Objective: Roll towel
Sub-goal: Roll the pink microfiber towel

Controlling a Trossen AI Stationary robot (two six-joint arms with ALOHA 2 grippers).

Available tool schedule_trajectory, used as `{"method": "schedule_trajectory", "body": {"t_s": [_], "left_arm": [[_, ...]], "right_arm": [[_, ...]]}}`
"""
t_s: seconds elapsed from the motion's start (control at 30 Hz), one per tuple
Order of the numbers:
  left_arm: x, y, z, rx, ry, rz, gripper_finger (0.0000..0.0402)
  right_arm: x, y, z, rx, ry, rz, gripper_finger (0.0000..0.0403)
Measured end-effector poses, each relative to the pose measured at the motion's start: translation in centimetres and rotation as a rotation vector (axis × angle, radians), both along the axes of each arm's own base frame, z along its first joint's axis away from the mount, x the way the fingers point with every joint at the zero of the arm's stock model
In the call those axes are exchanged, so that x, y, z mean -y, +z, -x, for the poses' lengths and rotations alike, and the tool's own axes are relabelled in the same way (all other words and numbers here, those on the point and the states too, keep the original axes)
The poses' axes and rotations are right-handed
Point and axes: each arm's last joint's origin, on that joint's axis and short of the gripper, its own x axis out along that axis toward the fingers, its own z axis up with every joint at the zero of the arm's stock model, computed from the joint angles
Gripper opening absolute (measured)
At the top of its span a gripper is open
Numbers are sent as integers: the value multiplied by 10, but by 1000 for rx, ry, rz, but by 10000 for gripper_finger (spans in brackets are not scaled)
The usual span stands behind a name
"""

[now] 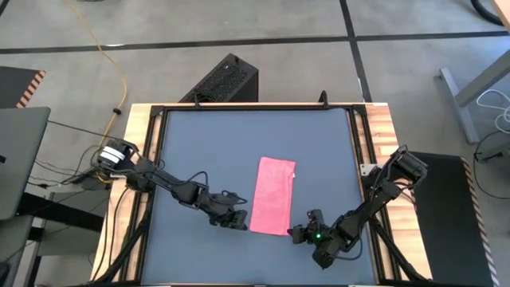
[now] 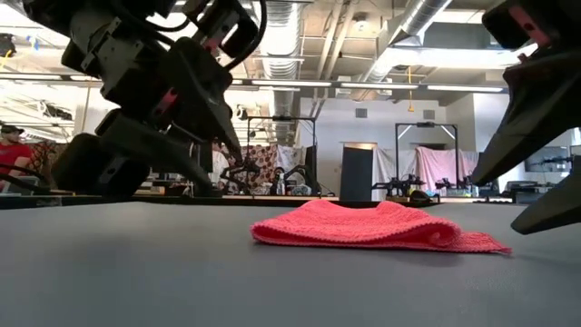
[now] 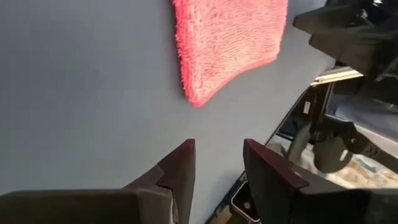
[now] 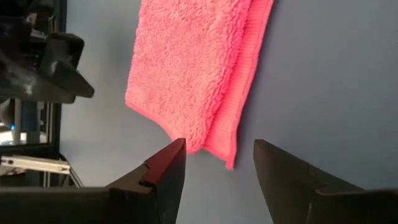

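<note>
Towel [image 1: 273, 196], folded into a long pink strip, lies mid-worktop [image 1: 199, 143] with its long axis running twelve to six. My left gripper [image 1: 237, 221] sits just off its six-end corner at nine o'clock, my right gripper [image 1: 299, 233] at three; both are released, holding nothing, about equally near.

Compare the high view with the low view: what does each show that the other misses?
Only the high view shows the towel as a long folded strip, with the left gripper and right gripper open beside its near corners, neither touching it. Only the low view shows the towel's stacked layers lying flat rather than rolled, and the room behind, with a person at the far left. Both show the pink towel on the table between the two arms.
</note>
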Motion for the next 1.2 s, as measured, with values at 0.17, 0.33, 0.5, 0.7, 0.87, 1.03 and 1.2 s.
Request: {"method": "schedule_trajectory", "body": {"t_s": [0.17,0.33,0.5,0.7,0.87,1.03,1.2], "left_arm": [[2,-4,-1,-15,24,10,124],[1,-3,-2,4,24,20,124],[2,-2,-2,3,18,25,124],[2,-2,-2,-2,12,37,123],[2,-3,-2,-6,27,40,123],[1,-16,-4,-84,61,92,123],[4,-32,-13,-58,89,188,123]], "right_arm": [[-1,0,0,-6,7,-7,214],[-1,-1,1,-19,18,-13,214],[-1,-1,1,-19,18,-13,214],[-1,0,1,-19,23,-9,214],[-1,0,0,-16,23,-11,214],[-1,0,0,-16,24,-10,214],[-1,0,-1,-10,36,-3,214]]}}
